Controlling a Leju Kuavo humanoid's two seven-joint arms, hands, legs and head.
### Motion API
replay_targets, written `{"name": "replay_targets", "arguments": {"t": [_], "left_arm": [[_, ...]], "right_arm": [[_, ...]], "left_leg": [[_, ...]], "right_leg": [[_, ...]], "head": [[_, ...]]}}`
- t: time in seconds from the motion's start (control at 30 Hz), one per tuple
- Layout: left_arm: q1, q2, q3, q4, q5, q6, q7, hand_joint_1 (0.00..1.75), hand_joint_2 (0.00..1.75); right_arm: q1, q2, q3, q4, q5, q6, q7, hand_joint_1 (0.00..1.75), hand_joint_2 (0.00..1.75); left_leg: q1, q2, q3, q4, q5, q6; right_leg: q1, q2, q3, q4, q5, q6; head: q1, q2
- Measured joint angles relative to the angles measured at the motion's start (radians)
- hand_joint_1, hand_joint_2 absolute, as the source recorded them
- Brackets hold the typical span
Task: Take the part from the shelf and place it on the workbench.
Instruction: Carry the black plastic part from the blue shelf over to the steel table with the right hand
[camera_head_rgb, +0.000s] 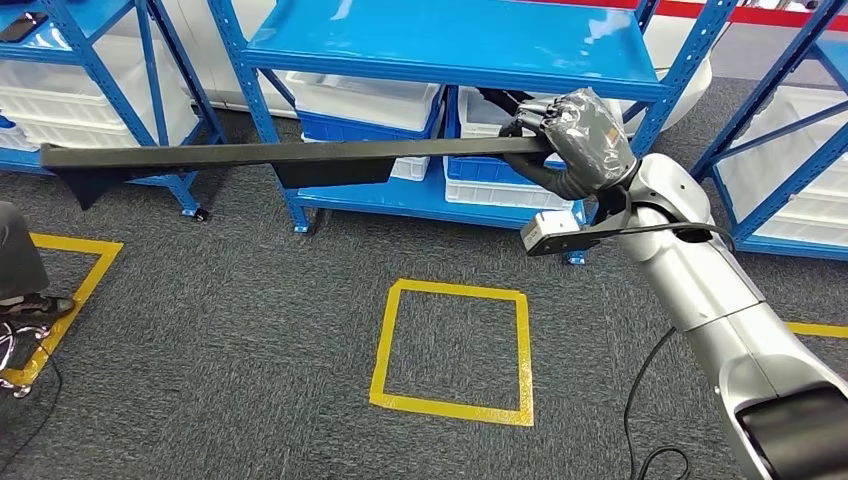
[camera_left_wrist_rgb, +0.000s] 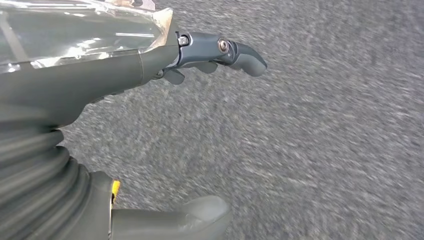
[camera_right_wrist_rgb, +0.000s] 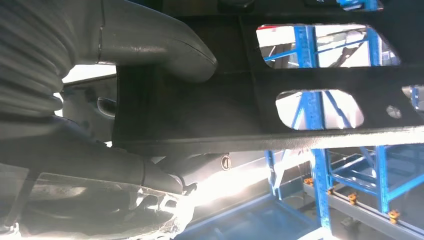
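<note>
Right hand (camera_head_rgb: 565, 135) grips a long, flat black part (camera_head_rgb: 250, 157) with cutouts; left hand (camera_left_wrist_rgb: 100, 70) holds nothing, fingers apart.

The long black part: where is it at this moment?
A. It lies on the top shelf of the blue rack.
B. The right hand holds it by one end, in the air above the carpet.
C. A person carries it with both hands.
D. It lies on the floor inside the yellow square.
B: in the head view the right hand grips one end of the long black part, which reaches out level in front of the blue rack, off the floor.
</note>
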Motion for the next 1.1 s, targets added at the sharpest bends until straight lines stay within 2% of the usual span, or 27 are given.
{"name": "replay_targets", "arguments": {"t": [0.03,0.07,0.1,0.13,0.17,0.2,0.23,0.27,0.3,0.33,0.37,0.4,0.43,0.47,0.5,0.53,0.6,0.63,0.67,0.7,0.77,0.83,0.9,0.97,1.0,1.03,1.1], "left_arm": [[0.000,0.000,0.000,0.000,0.000,0.000,0.000,0.00,1.75],[0.000,0.000,0.000,0.000,0.000,0.000,0.001,0.00,1.75],[0.000,0.001,0.001,0.000,0.000,0.000,0.001,0.00,1.75],[-0.001,0.001,0.001,0.000,0.000,-0.001,0.001,0.00,1.75],[-0.001,0.000,0.001,0.000,0.000,-0.002,0.001,0.00,1.75],[-0.001,-0.001,0.002,0.000,0.000,-0.002,0.002,0.00,1.75],[-0.001,-0.001,0.002,0.000,0.000,-0.003,0.003,0.00,1.75],[-0.001,-0.002,0.002,0.000,0.000,-0.003,0.004,0.00,1.75],[-0.003,-0.002,0.003,0.000,0.000,-0.004,0.004,0.00,1.75],[-0.004,-0.002,0.003,0.000,0.000,-0.004,0.005,0.00,1.75],[-0.005,-0.001,0.004,0.000,-0.001,-0.005,0.005,0.00,1.75],[-0.005,-0.001,0.005,0.000,-0.001,-0.006,0.004,0.00,1.75],[-0.005,0.000,0.006,0.000,-0.002,-0.008,0.002,0.00,1.75],[-0.004,0.001,0.007,0.000,-0.005,-0.010,0.000,0.00,1.75],[-0.003,0.002,0.008,0.000,-0.007,-0.012,-0.003,0.00,1.75],[-0.003,0.002,0.008,0.000,-0.010,-0.014,-0.006,0.00,1.75],[-0.002,0.003,0.008,0.000,-0.013,-0.017,-0.009,0.00,1.75],[-0.002,0.003,0.008,0.000,-0.014,-0.018,-0.010,0.00,1.75],[-0.003,0.003,0.009,0.000,-0.014,-0.019,-0.010,0.00,1.75],[-0.003,0.002,0.009,0.000,-0.015,-0.020,-0.010,0.00,1.75],[-0.005,0.002,0.009,0.000,-0.016,-0.021,-0.010,0.00,1.75],[-0.008,0.003,0.009,0.000,-0.017,-0.021,-0.010,0.00,1.75],[-0.010,0.005,0.009,-0.001,-0.019,-0.020,-0.010,0.00,1.75],[-0.011,0.005,0.009,-0.001,-0.019,-0.018,-0.010,0.00,1.75],[-0.012,0.004,0.009,-0.001,-0.020,-0.018,-0.010,0.00,1.75],[-0.013,0.002,0.009,-0.001,-0.020,-0.018,-0.009,0.00,1.75],[-0.014,0.000,0.009,0.000,-0.022,-0.018,-0.009,0.00,1.75]], "right_arm": [[0.000,0.000,0.001,0.003,0.001,0.000,0.000,1.75,1.75],[-0.001,0.000,0.001,0.005,0.002,0.000,0.000,1.75,1.75],[-0.002,0.000,0.001,0.008,0.003,0.001,0.000,1.75,1.75],[-0.002,0.000,0.001,0.011,0.003,0.001,0.000,1.75,1.75],[-0.003,0.000,0.001,0.015,0.004,0.002,0.000,1.75,1.75],[-0.004,0.000,0.001,0.020,0.004,0.003,0.000,1.75,1.75],[-0.006,0.000,0.001,0.024,0.004,0.005,0.000,1.75,1.75],[-0.010,0.000,0.001,0.027,0.004,0.008,0.000,1.75,1.75],[-0.015,0.000,0.001,0.030,0.004,0.012,0.000,1.75,1.75],[-0.021,0.001,0.001,0.032,0.004,0.015,0.000,1.75,1.75],[-0.026,0.001,0.000,0.036,0.004,0.017,0.000,1.75,1.75],[-0.029,0.001,0.000,0.039,0.004,0.019,0.000,1.75,1.75],[-0.030,0.001,0.000,0.044,0.003,0.020,0.000,1.75,1.75],[-0.030,0.000,0.000,0.049,0.003,0.020,0.000,1.75,1.75],[-0.027,-0.002,0.000,0.053,0.002,0.020,0.000,1.75,1.75],[-0.024,-0.005,-0.001,0.055,0.001,0.018,0.000,1.75,1.75],[-0.014,-0.013,-0.002,0.056,-0.002,0.014,0.000,1.75,1.75],[-0.009,-0.018,-0.003,0.056,-0.004,0.013,0.000,1.75,1.75],[-0.003,-0.021,-0.003,0.056,-0.005,0.012,0.000,1.75,1.75],[0.001,-0.025,-0.004,0.056,-0.005,0.012,0.000,1.75,1.75],[0.006,-0.030,-0.008,0.056,-0.005,0.012,0.000,1.75,1.75],[0.007,-0.034,-0.014,0.056,-0.005,0.012,0.000,1.75,1.75],[0.007,-0.037,-0.019,0.056,-0.004,0.013,0.000,1.75,1.75],[0.008,-0.040,-0.024,0.056,-0.004,0.014,0.000,1.75,1.75],[0.008,-0.044,-0.027,0.057,-0.004,0.015,0.000,1.75,1.75],[0.007,-0.049,-0.029,0.057,-0.004,0.016,0.000,1.75,1.75],[0.009,-0.056,-0.035,0.059,-0.003,0.018,0.000,1.75,1.75]], "left_leg": [[0.000,0.003,-0.012,-0.003,0.013,0.011],[-0.002,0.004,-0.026,-0.004,0.025,0.017],[-0.002,0.004,-0.039,-0.004,0.036,0.019],[-0.003,0.005,-0.054,-0.003,0.047,0.019],[-0.003,0.005,-0.067,-0.003,0.058,0.018],[-0.002,0.006,-0.081,-0.002,0.069,0.016],[-0.001,0.006,-0.093,-0.002,0.079,0.012],[-0.001,0.006,-0.104,-0.001,0.089,0.007],[-0.002,0.006,-0.114,0.000,0.098,0.001],[-0.003,0.006,-0.120,-0.001,0.109,-0.006],[-0.005,0.006,-0.125,-0.003,0.120,-0.011],[-0.006,0.005,-0.127,-0.006,0.131,-0.015],[-0.006,0.003,-0.130,-0.010,0.140,-0.020],[-0.005,0.002,-0.136,-0.007,0.133,-0.024],[-0.004,0.001,-0.146,0.010,0.108,-0.028],[-0.003,0.000,-0.159,0.048,0.065,-0.032],[-0.002,0.000,-0.189,0.174,-0.034,-0.036],[-0.002,0.000,-0.198,0.235,-0.061,-0.037],[-0.002,0.000,-0.196,0.274,-0.068,-0.037],[-0.002,0.000,-0.177,0.276,-0.056,-0.034],[-0.005,-0.002,-0.094,0.180,-0.020,-0.017],[-0.013,-0.005,-0.020,0.070,-0.014,0.004],[-0.023,-0.006,-0.003,0.034,-0.014,0.017],[-0.027,-0.003,-0.004,0.008,0.010,0.026],[-0.025,0.000,-0.006,-0.010,0.026,0.031],[-0.021,0.002,-0.010,-0.027,0.043,0.033],[-0.014,0.005,-0.033,-0.039,0.071,0.033]], "right_leg": [[-0.001,0.001,-0.018,0.042,-0.038,-0.006],[-0.003,0.002,-0.037,0.103,-0.083,-0.013],[-0.003,0.002,-0.054,0.171,-0.121,-0.016],[-0.004,0.003,-0.061,0.229,-0.142,-0.013],[-0.004,0.004,-0.056,0.262,-0.143,-0.005],[-0.005,0.004,-0.036,0.260,-0.128,0.007],[-0.007,0.004,0.002,0.222,-0.105,0.018],[-0.009,0.004,0.053,0.156,-0.091,0.024],[-0.008,0.005,0.106,0.078,-0.089,0.025],[-0.004,0.007,0.147,0.015,-0.094,0.021],[0.000,0.009,0.170,-0.027,-0.103,0.015],[0.006,0.010,0.175,-0.041,-0.105,0.008],[0.003,0.009,0.166,-0.041,-0.098,0.001],[-0.001,0.009,0.158,-0.040,-0.090,-0.007],[-0.005,0.007,0.150,-0.039,-0.081,-0.017],[-0.008,0.005,0.140,-0.039,-0.071,-0.029],[-0.001,0.003,0.120,-0.035,-0.054,-0.048],[0.005,0.003,0.108,-0.031,-0.045,-0.054],[0.009,0.003,0.097,-0.027,-0.039,-0.057],[0.013,0.003,0.086,-0.022,-0.034,-0.058],[0.018,0.004,0.067,-0.010,-0.027,-0.057],[0.020,0.005,0.055,-0.003,-0.019,-0.049],[0.013,0.004,0.048,-0.004,-0.006,-0.034],[0.010,0.006,0.040,-0.007,0.002,-0.021],[0.011,0.007,0.032,0.002,-0.010,-0.019],[0.011,0.009,0.020,0.028,-0.039,-0.021],[0.006,0.010,-0.009,0.126,-0.120,-0.025]], "head": [[0.001,0.000],[0.002,0.000],[0.004,0.000],[0.004,0.000],[0.004,0.000],[0.004,0.000],[0.004,0.000],[0.005,0.000],[0.005,0.000],[0.004,0.000],[0.004,0.000],[0.003,0.000],[0.003,0.000],[0.002,0.000],[0.001,0.000],[-0.001,0.000],[-0.003,0.000],[-0.003,0.000],[-0.003,0.000],[-0.003,0.000],[-0.003,0.000],[-0.002,0.000],[-0.003,0.000],[-0.004,0.000],[-0.003,0.000],[0.000,0.000],[0.006,0.000]]}}
